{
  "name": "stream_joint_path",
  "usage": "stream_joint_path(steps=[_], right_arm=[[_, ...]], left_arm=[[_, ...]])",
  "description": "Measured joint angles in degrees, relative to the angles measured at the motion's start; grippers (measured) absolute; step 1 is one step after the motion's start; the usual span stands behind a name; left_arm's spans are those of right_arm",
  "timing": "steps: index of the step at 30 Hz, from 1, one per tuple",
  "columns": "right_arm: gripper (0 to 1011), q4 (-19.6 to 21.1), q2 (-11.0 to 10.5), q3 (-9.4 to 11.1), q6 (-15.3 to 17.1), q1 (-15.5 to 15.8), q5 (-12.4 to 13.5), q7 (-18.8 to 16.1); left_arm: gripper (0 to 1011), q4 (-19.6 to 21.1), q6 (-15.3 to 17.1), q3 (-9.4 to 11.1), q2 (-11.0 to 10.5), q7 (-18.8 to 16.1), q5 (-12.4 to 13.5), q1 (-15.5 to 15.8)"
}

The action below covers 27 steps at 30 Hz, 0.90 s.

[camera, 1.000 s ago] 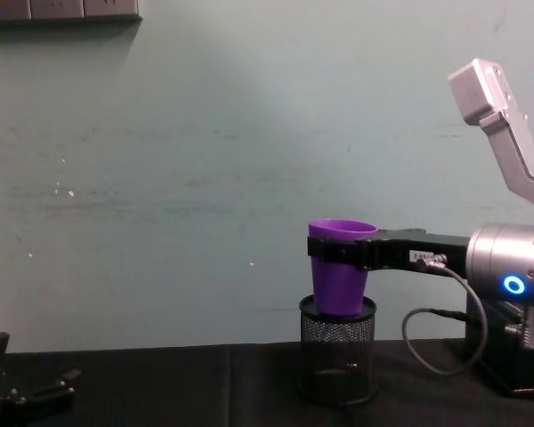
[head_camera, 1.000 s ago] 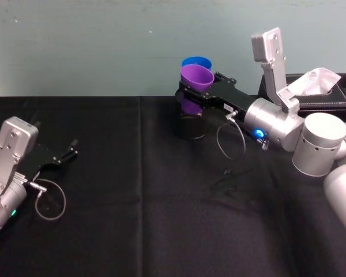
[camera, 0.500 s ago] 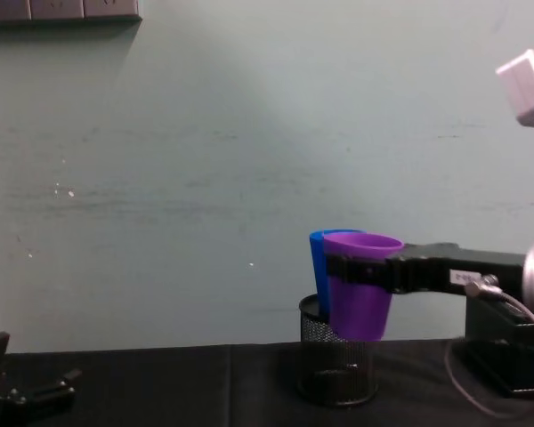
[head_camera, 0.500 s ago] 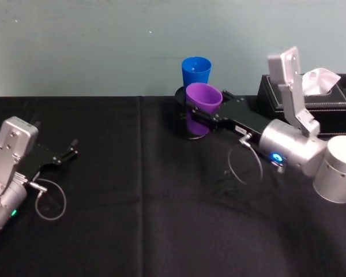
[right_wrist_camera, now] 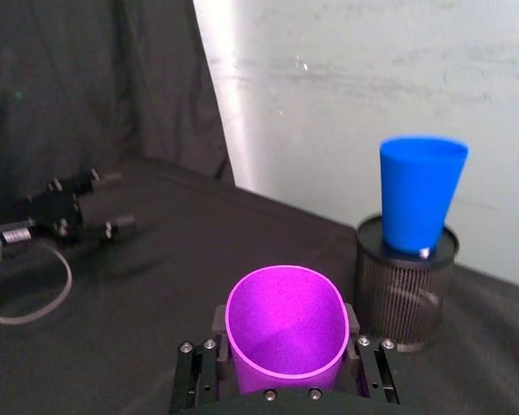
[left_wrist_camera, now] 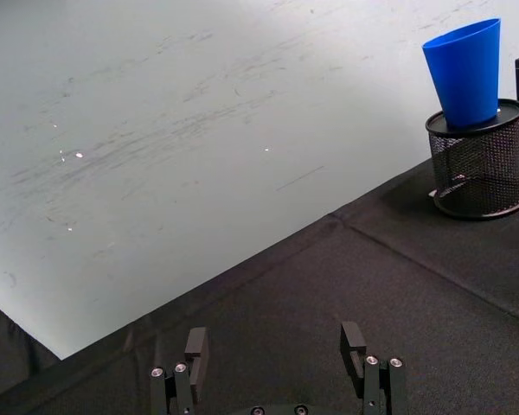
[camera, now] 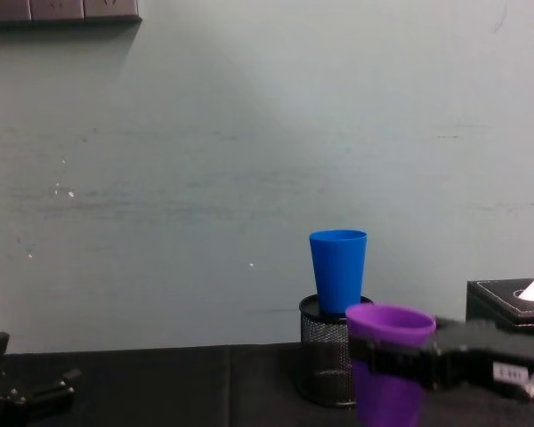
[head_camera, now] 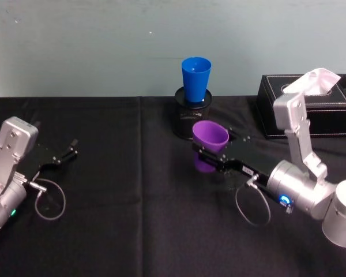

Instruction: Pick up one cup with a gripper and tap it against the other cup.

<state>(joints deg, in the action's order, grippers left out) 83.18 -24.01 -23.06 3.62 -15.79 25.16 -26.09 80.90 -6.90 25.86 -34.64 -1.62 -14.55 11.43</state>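
The purple cup (head_camera: 210,137) hangs upright just above the black cloth, with my right gripper (head_camera: 206,156) shut on its upper wall. The right wrist view looks into that purple cup (right_wrist_camera: 285,333) between the jaws of the right gripper (right_wrist_camera: 285,373). The blue cup (head_camera: 196,78) stands upright on an upturned black mesh pen holder (head_camera: 190,118) at the back, a cup's width or more beyond the purple one and apart from it. From the chest, the purple cup (camera: 387,391) is low and to the right of the blue cup (camera: 338,271). My left gripper (head_camera: 64,154) rests open at the far left.
A black tissue box (head_camera: 311,107) with white tissue sticking out stands at the back right, behind the right arm. The mesh holder (right_wrist_camera: 406,281) lies close to the pale wall. A cable loop (head_camera: 251,208) hangs under the right wrist. Black cloth covers the table (head_camera: 132,190).
My right gripper has drawn the purple cup back toward me and downward, away from the blue cup it was beside. The left arm has not moved.
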Motion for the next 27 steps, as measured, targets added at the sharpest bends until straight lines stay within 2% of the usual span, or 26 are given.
stream_joint_path(steps=[6,14,27], right_arm=[[720,-1.5,0.4,-0.7,-1.5,1.2,-1.9,1.2],[720,-2.6,0.9,-1.1,-0.7,1.4,-3.8,1.6],[720,-3.8,1.6,-1.1,-0.4,1.3,-5.0,1.1]], left_arm=[[1000,0.0,0.0,0.0,0.0,0.0,0.0,0.0],[1000,0.0,0.0,0.0,0.0,0.0,0.0,0.0],[1000,0.0,0.0,0.0,0.0,0.0,0.0,0.0]])
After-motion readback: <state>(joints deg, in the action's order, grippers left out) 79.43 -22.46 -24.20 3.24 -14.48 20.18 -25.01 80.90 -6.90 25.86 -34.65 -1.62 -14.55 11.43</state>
